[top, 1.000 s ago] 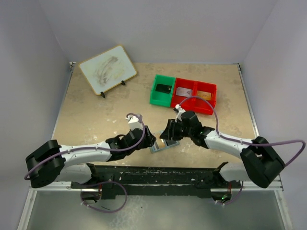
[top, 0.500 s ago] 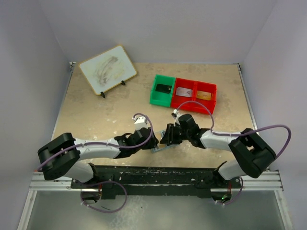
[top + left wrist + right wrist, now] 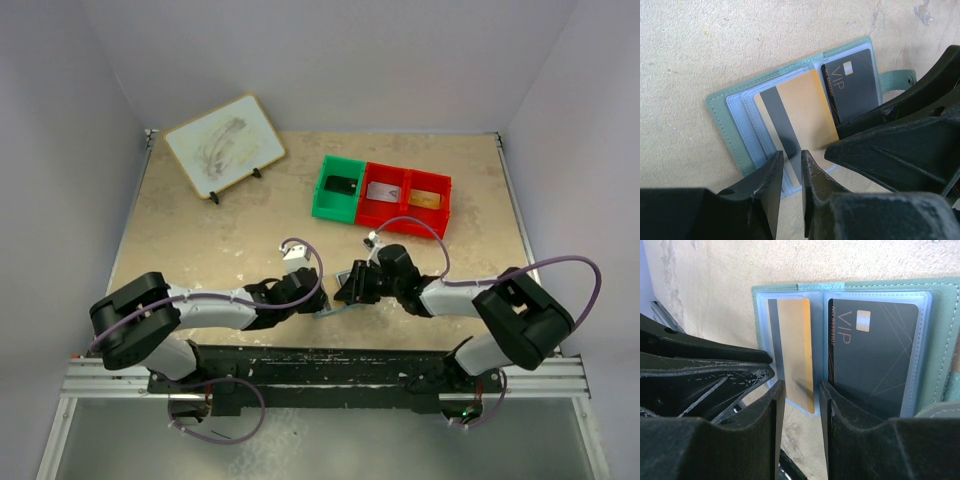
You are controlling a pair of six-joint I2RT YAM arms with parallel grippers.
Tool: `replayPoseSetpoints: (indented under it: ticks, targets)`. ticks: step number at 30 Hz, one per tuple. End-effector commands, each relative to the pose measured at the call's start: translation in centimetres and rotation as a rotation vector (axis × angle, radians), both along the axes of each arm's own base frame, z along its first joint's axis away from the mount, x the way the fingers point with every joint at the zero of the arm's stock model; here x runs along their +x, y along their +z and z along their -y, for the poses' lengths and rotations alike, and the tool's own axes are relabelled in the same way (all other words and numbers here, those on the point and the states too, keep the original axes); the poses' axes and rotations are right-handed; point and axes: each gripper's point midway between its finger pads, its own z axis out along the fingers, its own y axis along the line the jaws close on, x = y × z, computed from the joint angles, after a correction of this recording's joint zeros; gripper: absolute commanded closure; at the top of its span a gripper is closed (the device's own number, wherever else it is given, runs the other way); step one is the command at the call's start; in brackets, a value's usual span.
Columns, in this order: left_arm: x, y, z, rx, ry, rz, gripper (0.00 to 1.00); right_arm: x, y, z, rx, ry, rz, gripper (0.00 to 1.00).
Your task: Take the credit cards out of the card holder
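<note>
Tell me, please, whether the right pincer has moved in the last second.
Yes. The right pincer has shifted slightly toward the near table edge, away from the red bin, staying over the card holder.

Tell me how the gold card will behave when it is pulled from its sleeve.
The gold card looks flat and thin, so it is probably stiff yet light. Its glossy face may slip. The thin card holder might drag along.

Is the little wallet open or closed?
Open. The card holder lies spread flat, both inside panels showing, a gold card in one, a black card in the other.
</note>
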Motion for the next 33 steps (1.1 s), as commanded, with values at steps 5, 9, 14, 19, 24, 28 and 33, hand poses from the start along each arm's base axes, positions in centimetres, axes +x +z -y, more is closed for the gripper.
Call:
replayPoseSetpoints:
  ticks: [5, 9, 14, 19, 24, 28, 33]
  targets:
    - [-0.2, -0.8, -0.9, 0.109, -0.032, -0.004, 0.84, -0.3, 1.0, -0.3, 0.139, -0.073, -0.028, 0.7]
    - [-0.1, -0.8, -1.5, 0.141, -0.029, 0.001, 0.85, 0.0, 1.1, -0.3, 0.144, -0.076, -0.026, 0.7]
    - [-0.2, -1.0, -1.6, 0.144, -0.032, -0.004, 0.86, 0.2, 1.5, -0.4, 0.172, -0.061, -0.019, 0.75]
    - [-0.3, -1.0, -1.5, 0.143, -0.036, -0.007, 0.87, 0.3, 1.0, -0.7, 0.163, -0.038, -0.034, 0.86]
    - [-0.3, -1.0, -1.6, 0.153, -0.039, -0.007, 0.88, 0.2, 0.7, -0.7, 0.165, -0.038, -0.044, 0.95]
    - [-0.5, -1.1, -2.1, 0.185, -0.046, -0.014, 0.88, 0.6, 0.7, -0.2, 0.142, -0.058, -0.031, 1.0]
    - [-0.6, -1.3, -2.5, 0.206, -0.048, -0.016, 0.89, 1.3, 0.4, 1.1, 0.086, -0.1, -0.017, 1.0]
